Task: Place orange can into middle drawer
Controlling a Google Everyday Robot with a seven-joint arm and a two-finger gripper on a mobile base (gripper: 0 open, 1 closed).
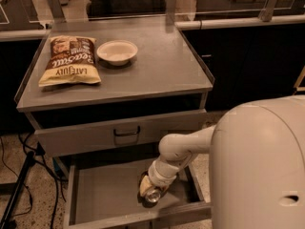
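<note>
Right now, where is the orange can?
The can is low in the camera view, in the open drawer, right of its centre and near its front wall, at the tip of the tool reaching down into it.

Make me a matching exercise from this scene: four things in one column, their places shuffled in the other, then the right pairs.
Things
1. chip bag
2. white bowl
3. orange can
4. gripper

Places
A. at the white arm's end, down in the open middle drawer, right at the can
B. cabinet top, far left
C. inside the middle drawer, near its front, silver end showing
D. cabinet top, just right of the bag

Pairs: 1-B, 2-D, 3-C, 4-A
</note>
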